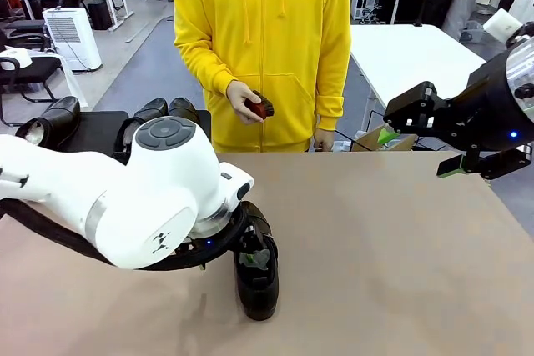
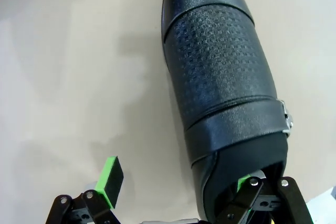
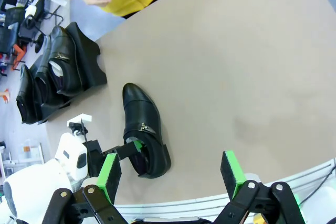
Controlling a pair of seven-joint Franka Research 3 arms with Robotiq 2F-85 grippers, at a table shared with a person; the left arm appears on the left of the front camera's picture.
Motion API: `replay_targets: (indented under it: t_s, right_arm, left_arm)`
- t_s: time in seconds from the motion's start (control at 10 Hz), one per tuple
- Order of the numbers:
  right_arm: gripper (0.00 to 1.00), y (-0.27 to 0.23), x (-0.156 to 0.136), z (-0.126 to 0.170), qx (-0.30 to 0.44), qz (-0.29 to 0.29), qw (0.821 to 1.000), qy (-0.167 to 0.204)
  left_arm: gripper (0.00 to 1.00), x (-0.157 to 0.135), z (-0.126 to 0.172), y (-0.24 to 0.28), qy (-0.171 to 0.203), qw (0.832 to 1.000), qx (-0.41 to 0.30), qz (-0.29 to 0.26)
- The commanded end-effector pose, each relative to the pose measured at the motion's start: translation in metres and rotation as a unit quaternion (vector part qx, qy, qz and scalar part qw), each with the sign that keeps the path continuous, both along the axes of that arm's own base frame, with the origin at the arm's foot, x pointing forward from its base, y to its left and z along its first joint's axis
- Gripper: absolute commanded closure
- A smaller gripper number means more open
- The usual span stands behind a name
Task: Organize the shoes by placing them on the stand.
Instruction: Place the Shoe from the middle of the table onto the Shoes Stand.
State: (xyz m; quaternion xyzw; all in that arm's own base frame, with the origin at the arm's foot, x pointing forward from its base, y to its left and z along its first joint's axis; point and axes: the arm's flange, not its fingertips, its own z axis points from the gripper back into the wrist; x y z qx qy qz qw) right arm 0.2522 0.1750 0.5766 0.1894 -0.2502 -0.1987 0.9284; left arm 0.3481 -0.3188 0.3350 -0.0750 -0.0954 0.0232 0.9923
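One black shoe (image 3: pixel 143 129) on table, three shoes (image 3: pixel 47 80) on stand (image 3: pixel 86 56)

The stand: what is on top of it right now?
The stand holds three black shoes side by side, openings showing pale stuffing. The left arm covers part of them in the front view. The fourth shoe lies on the table.

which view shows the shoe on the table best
The right wrist view: the whole shoe on the table shows there, toe to heel, buckle strap included. The left wrist view shows it close but cropped, and in the front view the left arm hides part of it.
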Motion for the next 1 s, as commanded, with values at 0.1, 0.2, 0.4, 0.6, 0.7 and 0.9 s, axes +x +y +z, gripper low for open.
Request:
replay_targets:
  t_s: [0.1, 0.2, 0.4, 0.6, 0.7, 0.9]
  right_arm:
    - [0.0, -0.0022, 0.0004, 0.0022, 0.009, 0.013, 1.0, 0.004]
    - [0.0, -0.0022, 0.0004, 0.0022, 0.009, 0.013, 1.0, 0.004]
    - [0.0, -0.0022, 0.0004, 0.0022, 0.009, 0.013, 1.0, 0.004]
    - [0.0, -0.0022, 0.0004, 0.0022, 0.009, 0.013, 1.0, 0.004]
    - [0.0, -0.0022, 0.0004, 0.0022, 0.009, 0.013, 1.0, 0.004]
    - [0.0, -0.0022, 0.0004, 0.0022, 0.009, 0.013, 1.0, 0.004]
  left_arm:
    - [0.11, 0.0097, -0.0054, -0.0138, 0.011, 1.0, 0.012, 0.008]
    - [0.29, 0.0092, -0.0056, -0.0143, 0.015, 1.0, 0.019, 0.009]
    - [0.66, 0.008, -0.005, -0.0146, 0.022, 1.0, 0.021, 0.01]
    - [1.0, 0.0069, -0.0052, -0.0148, 0.025, 0.999, 0.023, 0.013]
    - [1.0, 0.0068, -0.0052, -0.0149, 0.026, 0.999, 0.023, 0.013]
    - [1.0, 0.0075, -0.0067, -0.015, 0.044, 0.999, 0.022, 0.01]
